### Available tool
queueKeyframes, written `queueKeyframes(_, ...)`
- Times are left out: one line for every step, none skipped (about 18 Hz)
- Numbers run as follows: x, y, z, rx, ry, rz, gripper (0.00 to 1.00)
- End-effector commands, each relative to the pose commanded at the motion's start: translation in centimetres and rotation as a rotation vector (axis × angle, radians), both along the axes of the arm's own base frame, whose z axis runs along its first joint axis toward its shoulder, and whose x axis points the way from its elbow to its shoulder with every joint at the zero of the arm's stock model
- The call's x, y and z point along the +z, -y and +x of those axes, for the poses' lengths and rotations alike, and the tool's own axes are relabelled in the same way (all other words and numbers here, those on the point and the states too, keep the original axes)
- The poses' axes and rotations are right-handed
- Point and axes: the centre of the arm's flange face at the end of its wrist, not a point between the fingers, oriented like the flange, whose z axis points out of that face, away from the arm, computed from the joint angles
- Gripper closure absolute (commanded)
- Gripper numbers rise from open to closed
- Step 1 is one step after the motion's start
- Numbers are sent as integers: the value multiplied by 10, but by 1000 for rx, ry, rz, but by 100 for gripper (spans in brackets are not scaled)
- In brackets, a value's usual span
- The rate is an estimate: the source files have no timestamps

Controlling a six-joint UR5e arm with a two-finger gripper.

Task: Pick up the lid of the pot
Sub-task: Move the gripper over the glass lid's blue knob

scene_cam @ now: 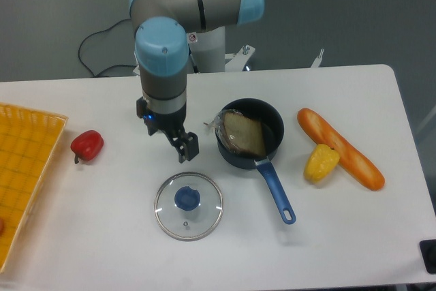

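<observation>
My gripper (pixel 169 140) hangs above the table behind the pot lid, with its two fingers apart and nothing visible between them. The lid (pixel 201 219) is a round, clear disc with a metal rim, lying flat on the white table, and a round blue knob (pixel 187 198) stands at its centre. A visible gap in the view separates the fingertips from the lid's far rim. No part of the lid is hidden by the arm.
Right of the gripper, a black pan (pixel 274 124) with a blue handle (pixel 275 191) holds a wrapped brown item (pixel 243 133). Farther right are a yellow object (pixel 321 163) and a bread loaf (pixel 340 149). A red pepper (pixel 87 146) and orange crate (pixel 24 161) are left.
</observation>
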Motion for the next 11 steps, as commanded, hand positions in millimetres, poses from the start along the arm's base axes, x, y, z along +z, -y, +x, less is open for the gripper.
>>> queueKeyframes(-12,-3,-7,11,2,-5,0)
queueKeyframes(-18,-8,-12,26,-3,2,0)
queueKeyframes(-17,-9,-16,58,-5,9,0)
queueKeyframes(-16,-7,-23,97,-4,14,0)
queueKeyframes(-14,-5,-27,119,-3,19,0)
queueKeyframes(-13,-4,-32,126,-4,20,0)
queueKeyframes(-16,-3,-38,136,-2,18,0)
queueKeyframes(-24,-3,-41,139,5,8,0)
queueKeyframes(-30,-6,-44,139,6,3,0)
queueKeyframes(-36,-7,-46,139,2,1,0)
queueKeyframes(-38,-9,-48,139,-5,6,0)
